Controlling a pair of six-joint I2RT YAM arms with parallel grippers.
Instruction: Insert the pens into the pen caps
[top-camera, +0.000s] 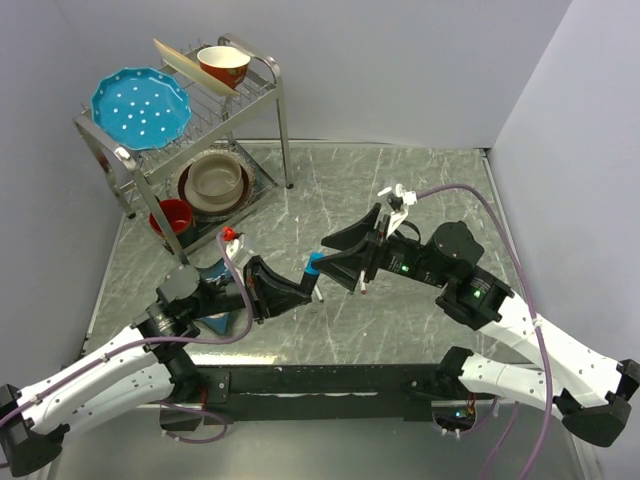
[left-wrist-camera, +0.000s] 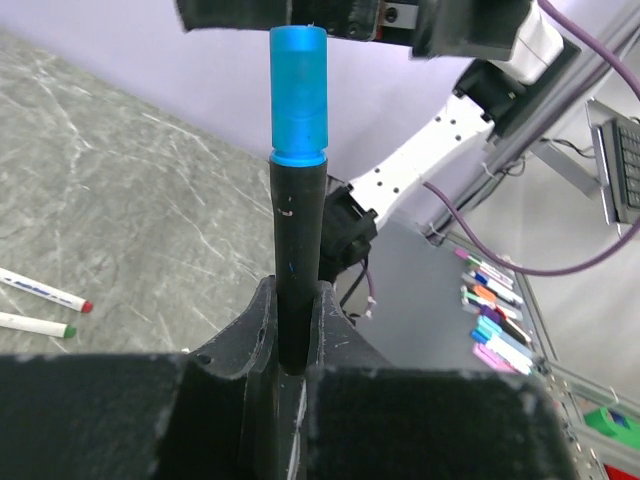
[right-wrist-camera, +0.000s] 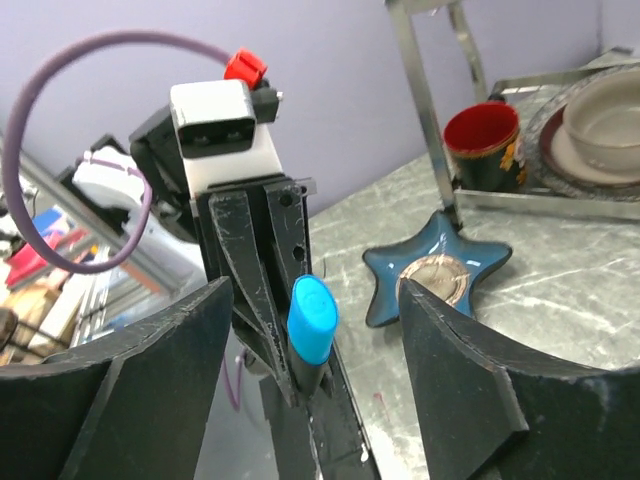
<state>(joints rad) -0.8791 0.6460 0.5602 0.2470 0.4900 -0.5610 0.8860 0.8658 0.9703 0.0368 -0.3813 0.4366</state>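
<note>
- The left gripper (left-wrist-camera: 292, 300) is closed on the dark pen (left-wrist-camera: 297, 250), its fingers clamping the lower part of the barrel.
- The dark pen stands up out of those fingers, above the bench (top-camera: 440, 190) and not resting on it.
- The blue cap (left-wrist-camera: 298, 95) sits on the pen's upper end, in line with the barrel.
- The right gripper (top-camera: 328, 262) is open, with its two fingers spread wide.
- From the right wrist view the blue cap lies between those fingers, and neither of them touches it.
- In the overhead view the two grippers meet near the middle of the bench, with the cap between them.
- A white pen with a red end (left-wrist-camera: 45, 290) and a white pen with a green end (left-wrist-camera: 35, 324) lie side by side on the bench, well apart from the grippers.
- A star-shaped dish (right-wrist-camera: 480, 262) lies on the bench near the foot of the wire rack (top-camera: 284, 140).
- A red mug (right-wrist-camera: 483, 145) stands just beyond the dish.
</note>
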